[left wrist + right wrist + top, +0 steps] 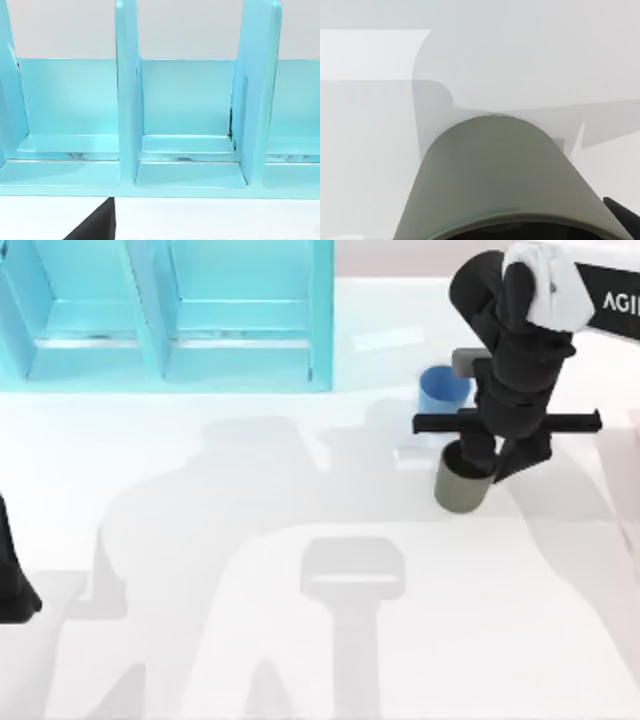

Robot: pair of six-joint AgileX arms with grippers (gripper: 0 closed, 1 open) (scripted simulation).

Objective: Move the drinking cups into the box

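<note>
The dark olive-grey drinking cup [460, 486] is at the right of the table, and my right gripper [494, 460] comes down on its rim from above, shut on it with one finger inside and one outside. In the right wrist view the olive-grey cup [495, 175] is very close, its wall leaning away, with a dark fingertip [623, 216] beside it. The bright blue drinking cup [440, 390] stands just behind, partly hidden by the arm. The light blue box [165, 315] with upright dividers sits at the back left. My left arm [12, 585] is parked at the left edge.
The left wrist view faces the box's compartments [185, 150] and its dividers [127, 100] from close by. Bare white table [300, 490] lies between the cups and the box, crossed by arm shadows.
</note>
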